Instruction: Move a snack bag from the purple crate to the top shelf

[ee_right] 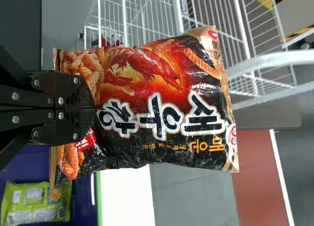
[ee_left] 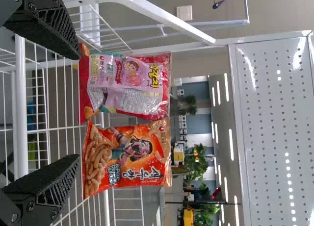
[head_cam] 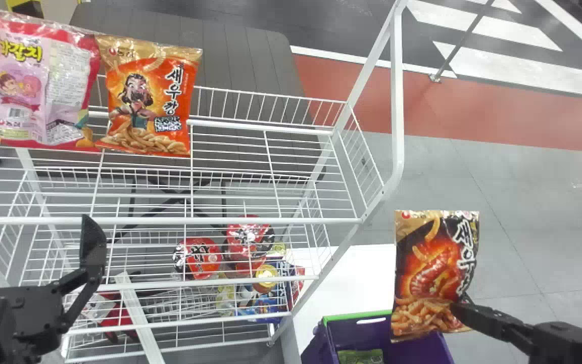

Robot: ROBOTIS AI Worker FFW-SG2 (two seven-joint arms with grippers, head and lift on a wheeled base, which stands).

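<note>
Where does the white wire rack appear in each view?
Head view: white wire rack, left edge to past centre.
Left wrist view: past the left gripper, around an orange snack bag.
Right wrist view: beyond the held bag.
Shared landmark: rounded white tubing, perhaps different bends.

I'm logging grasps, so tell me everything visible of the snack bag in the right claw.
The snack bag is glossy, wrinkled film, gold on top, black and orange-red below, printed with a shrimp, curled snacks and large lettering. Plump, it is held roughly upright beside the white rack, near the purple crate, pinched near its bottom by the right claw.
</note>
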